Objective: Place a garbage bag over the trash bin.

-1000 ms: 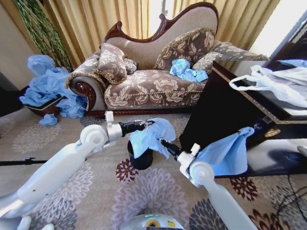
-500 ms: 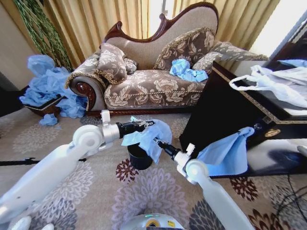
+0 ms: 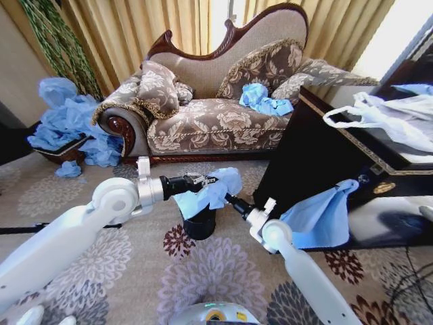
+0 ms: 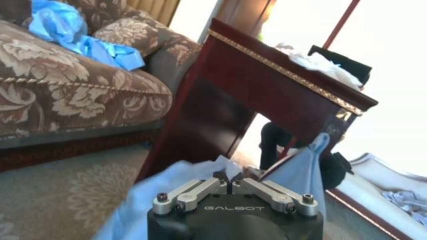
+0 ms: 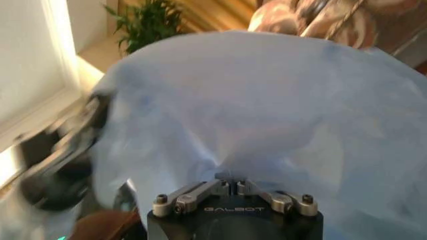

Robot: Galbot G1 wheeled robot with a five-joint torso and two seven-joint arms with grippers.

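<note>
The light blue garbage bag (image 3: 215,189) hangs bunched between my two grippers, just above the black trash bin (image 3: 201,225) on the carpet. From the left, my left gripper (image 3: 206,181) is shut on the bag's upper edge. My right gripper (image 3: 229,197) comes in from the right and is shut on the film on that side. In the left wrist view the jaws (image 4: 227,179) meet with blue film (image 4: 150,200) below them. The right wrist view has the bag (image 5: 267,110) spread wide in front of the shut gripper (image 5: 230,179).
A dark wooden table (image 3: 318,156) stands close on the right, with a white plastic bag (image 3: 385,118) on top and another blue bag (image 3: 318,217) draped at its edge. Behind the bin is a sofa (image 3: 210,122). A heap of blue bags (image 3: 67,122) lies far left.
The bag is still held over the bin, at about the same height. My left arm has shifted left, and the right gripper has moved slightly.
</note>
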